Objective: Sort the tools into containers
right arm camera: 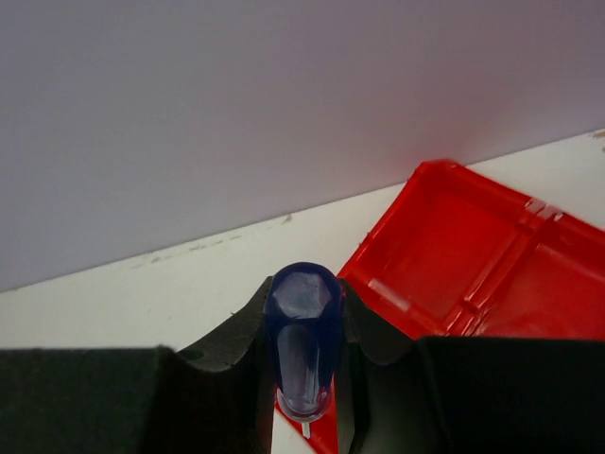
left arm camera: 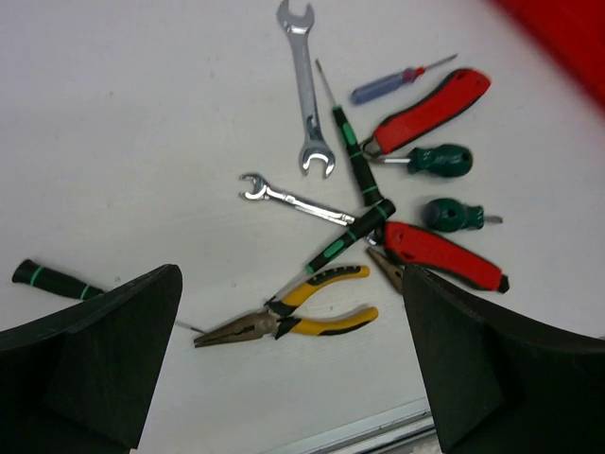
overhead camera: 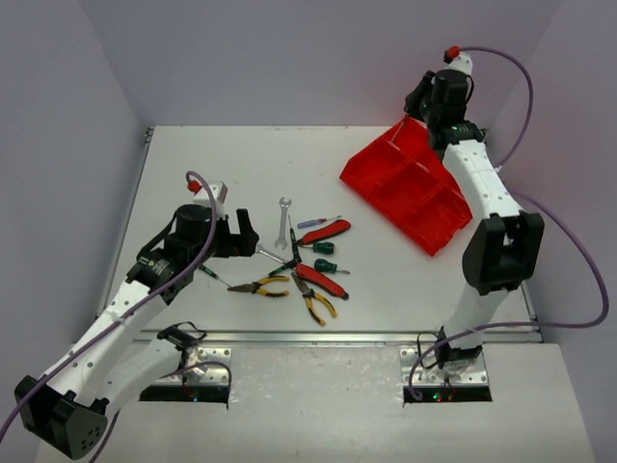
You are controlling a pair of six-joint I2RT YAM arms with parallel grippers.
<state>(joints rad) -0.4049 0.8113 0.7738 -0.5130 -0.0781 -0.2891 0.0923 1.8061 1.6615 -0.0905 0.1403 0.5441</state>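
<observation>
Now, above the bright red plastic divided tray (overhead camera: 405,188), right gripper (right arm camera: 302,326) clamps a translucent blue screwdriver handle (right arm camera: 302,364), shown wrist-side only; left gripper (left arm camera: 291,312) gapes.

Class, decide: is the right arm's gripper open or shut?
Shut: the right gripper clamps a translucent blue screwdriver handle between its black fingers.

Two wrenches (left arm camera: 304,85), two yellow pliers (overhead camera: 318,307) and two red utility knives (left arm camera: 430,95) showed. There were three black-handled (left arm camera: 354,142), two green-handled (left arm camera: 440,159) and two blue-handled screwdrivers (left arm camera: 378,87). One tray (overhead camera: 405,183) stood.
</observation>
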